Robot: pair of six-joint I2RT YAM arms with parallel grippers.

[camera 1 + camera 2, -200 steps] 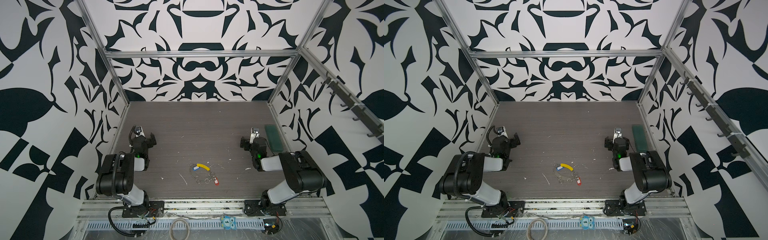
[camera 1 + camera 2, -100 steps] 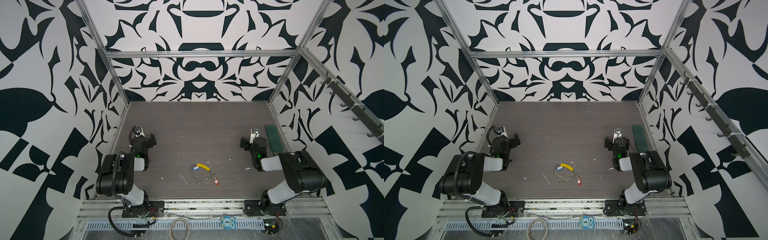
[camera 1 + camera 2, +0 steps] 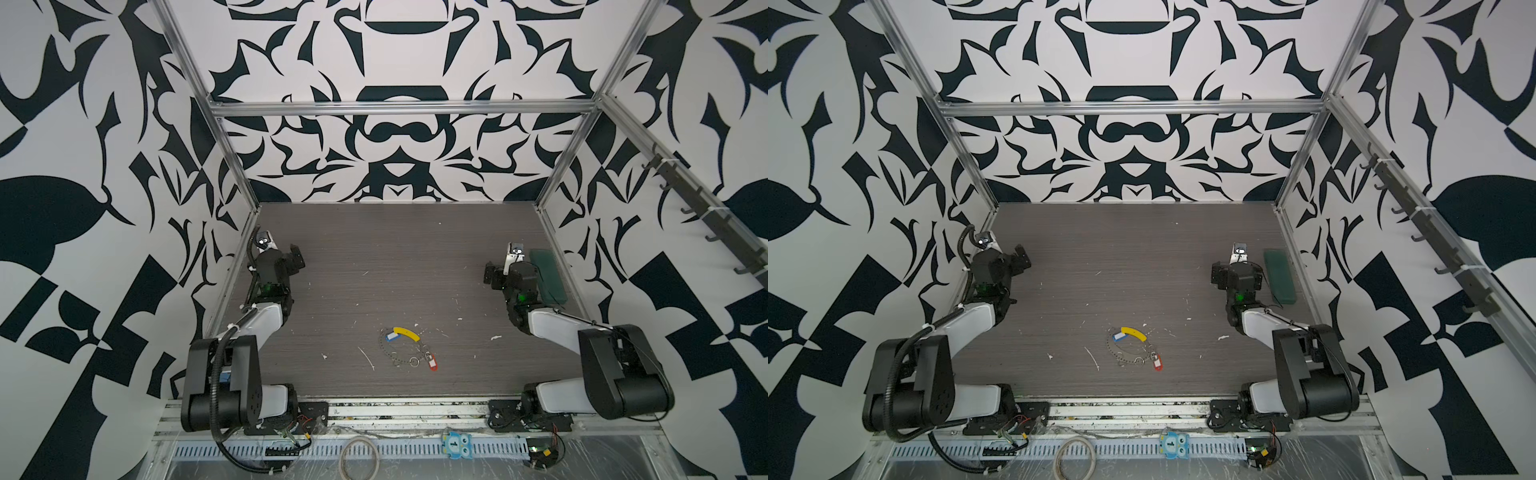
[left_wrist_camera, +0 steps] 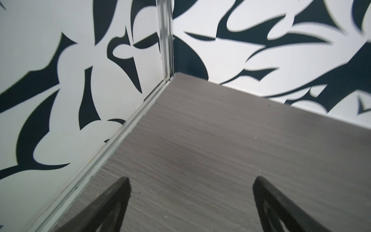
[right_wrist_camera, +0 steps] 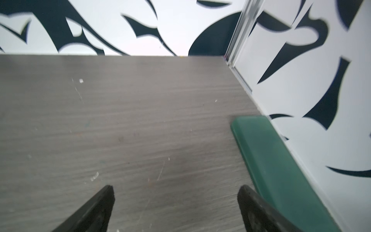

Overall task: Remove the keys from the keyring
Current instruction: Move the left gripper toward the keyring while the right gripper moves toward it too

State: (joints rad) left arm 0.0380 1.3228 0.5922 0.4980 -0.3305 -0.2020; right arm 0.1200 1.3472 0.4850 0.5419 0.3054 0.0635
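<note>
Keyring (image 3: 405, 333) lies flat near the table's front edge, about mid-width. It is a thin grey beaded loop, floppy, with a curved yellow section (image 3: 1133, 333) on its far side. Blue key (image 3: 390, 336) lies flat at the yellow section's left end. Red key (image 3: 432, 362) lies flat at the loop's near-right side, beside small metal rings (image 3: 413, 361). Both keys look attached, though the links are too small to tell for sure.

The right claw (image 5: 176, 189) hung over the scuffed, white-flecked grey bench (image 5: 140, 112) with its dark fingers (image 5: 94, 211) spread wide apart, one just beside a long green block (image 5: 269, 158) lying along the black-and-white patterned wall (image 5: 313, 140).
</note>
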